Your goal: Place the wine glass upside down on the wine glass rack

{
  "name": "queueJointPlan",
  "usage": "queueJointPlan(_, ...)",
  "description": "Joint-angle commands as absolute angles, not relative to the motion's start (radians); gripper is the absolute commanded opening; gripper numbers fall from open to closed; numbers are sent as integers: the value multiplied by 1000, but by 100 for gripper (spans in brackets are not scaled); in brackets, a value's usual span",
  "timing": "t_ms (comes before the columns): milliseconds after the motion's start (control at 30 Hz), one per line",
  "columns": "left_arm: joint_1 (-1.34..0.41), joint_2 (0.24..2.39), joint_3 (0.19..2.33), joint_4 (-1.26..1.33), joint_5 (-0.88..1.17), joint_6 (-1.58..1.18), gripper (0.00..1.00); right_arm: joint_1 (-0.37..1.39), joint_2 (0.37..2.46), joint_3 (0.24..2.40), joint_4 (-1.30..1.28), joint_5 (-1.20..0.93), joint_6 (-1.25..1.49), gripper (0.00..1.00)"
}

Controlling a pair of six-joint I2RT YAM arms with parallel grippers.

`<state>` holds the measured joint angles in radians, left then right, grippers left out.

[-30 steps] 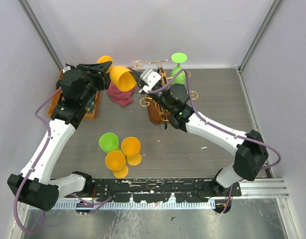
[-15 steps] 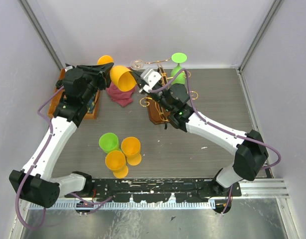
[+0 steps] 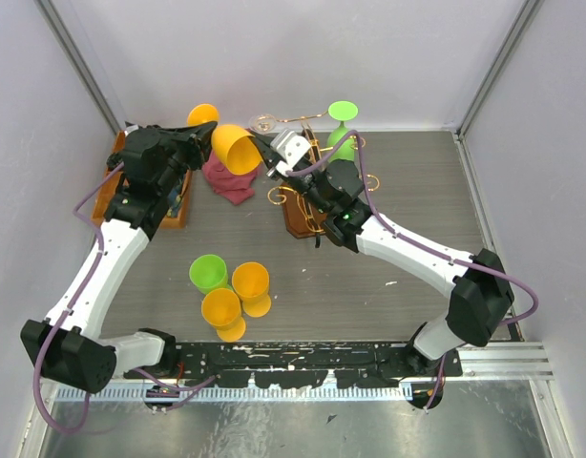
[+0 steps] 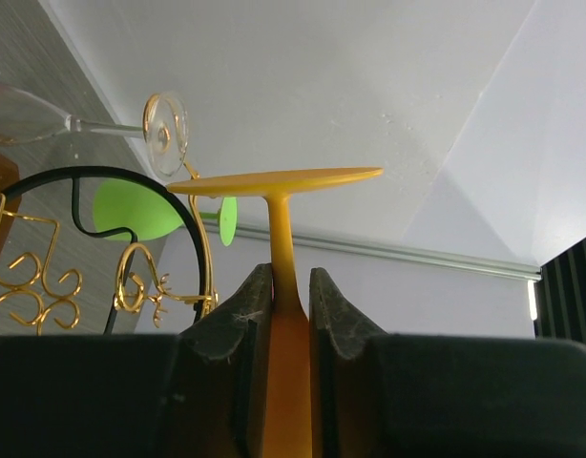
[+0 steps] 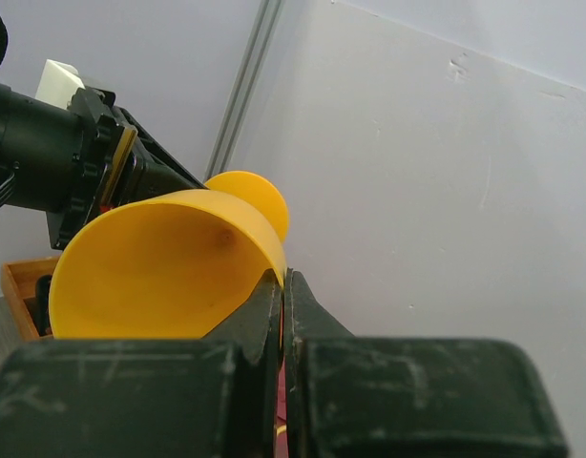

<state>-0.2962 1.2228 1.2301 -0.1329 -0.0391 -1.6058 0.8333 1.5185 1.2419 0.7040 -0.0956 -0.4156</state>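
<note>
Pale walls close in the grey wood-grain tabletop (image 3: 417,191) on three sides. At far left an orange wooden tray (image 3: 106,196) lies under my left arm. My left claw (image 3: 199,132) is drawn in narrowly on the stem of the orange wine glass (image 3: 234,150), which lies sideways in the air near a maroon cloth (image 3: 231,183). My right claw (image 3: 265,153) pinches the bowl's rim, jaws almost together. Just to the right stands the wine glass rack (image 3: 295,218), with a green glass (image 3: 342,126) hanging upside down on it.
</note>
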Motion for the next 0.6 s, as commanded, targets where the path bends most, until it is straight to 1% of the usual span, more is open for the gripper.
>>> queueJointPlan(0, -308, 1235, 1271, -86, 9, -1598, 22, 851, 1503, 1295, 764, -175, -377, 1)
queueJointPlan(133, -307, 1238, 1278, -86, 0, -1583, 18, 851, 1499, 1294, 757, -174, -381, 1)
queueJointPlan(367, -307, 1250, 1298, -78, 0, -1564, 8, 851, 1496, 1292, 750, -153, -398, 1)
queueJointPlan(500, -307, 1253, 1305, -50, -12, -1528, 0, 852, 1491, 1286, 744, -136, -409, 7)
queueJointPlan(567, -306, 1255, 1318, -35, -18, -1483, 0, 851, 1486, 1280, 738, -123, -419, 12)
